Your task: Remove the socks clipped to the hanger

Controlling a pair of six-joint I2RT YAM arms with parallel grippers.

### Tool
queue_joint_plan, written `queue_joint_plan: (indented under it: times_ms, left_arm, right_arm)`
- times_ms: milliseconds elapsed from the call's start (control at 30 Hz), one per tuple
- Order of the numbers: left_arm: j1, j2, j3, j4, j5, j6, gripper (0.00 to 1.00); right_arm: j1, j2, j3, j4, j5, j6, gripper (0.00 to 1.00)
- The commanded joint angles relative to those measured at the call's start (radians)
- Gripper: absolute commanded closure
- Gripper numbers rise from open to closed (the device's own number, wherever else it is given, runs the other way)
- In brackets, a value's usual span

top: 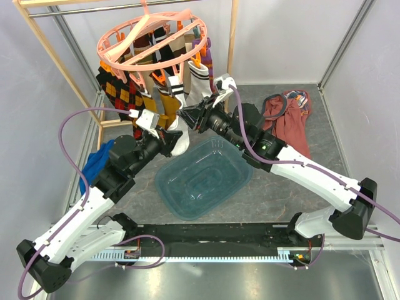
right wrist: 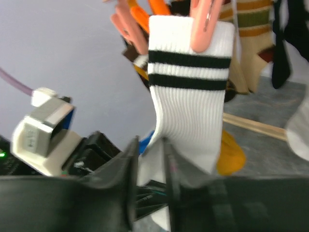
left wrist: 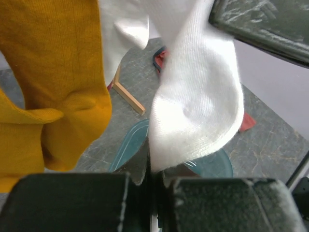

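Above the grey counter [top: 262, 194] most socks [top: 156, 94] hung clipped to the hanger [top: 152, 44], my left gripper [left wrist: 153, 193] clamped on the white striped sock [right wrist: 186, 116], my right gripper [right wrist: 149, 193] slightly parted beside it.

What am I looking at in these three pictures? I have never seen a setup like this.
Two robot arms are bolted to the near edge of a table. One picture looks down from above; the other two come from cameras on each wrist. A round pink hanger hangs from a wooden rack, with socks clipped round it. Both arms reach for the white sock with black stripes, which a pink clip pins at the cuff. The left gripper is shut on its toe end; the right gripper has its fingers around the sock, slightly apart. A mustard sock hangs alongside. On the table lie a teal basin, a blue cloth and a maroon garment.
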Motion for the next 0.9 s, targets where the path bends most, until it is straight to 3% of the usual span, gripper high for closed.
queue_joint_plan:
  times_ms: [0,33,133,267,467,867]
  left_arm:
    - [0.004,-0.015,0.009,0.042,0.038,0.001,0.98]
    - [0.004,-0.018,0.005,0.042,0.043,0.000,0.98]
    - [0.004,-0.012,0.004,0.040,0.059,-0.002,0.98]
    - [0.002,0.016,0.018,0.023,0.102,-0.006,0.98]
    - [0.002,0.022,0.028,0.017,0.112,-0.003,0.98]
    - [0.002,0.025,0.032,0.017,0.127,-0.013,0.98]
  right_arm:
    - [0.005,-0.020,0.115,-0.124,0.150,-0.001,0.57]
    - [0.005,-0.002,0.149,-0.155,0.198,-0.008,0.50]
    - [0.007,0.040,0.278,-0.272,0.278,-0.027,0.44]
    - [0.016,0.099,0.420,-0.336,0.452,-0.079,0.42]
    - [0.042,0.236,0.629,-0.407,0.543,-0.230,0.37]
    - [0.143,0.395,0.795,-0.402,0.724,-0.460,0.30]
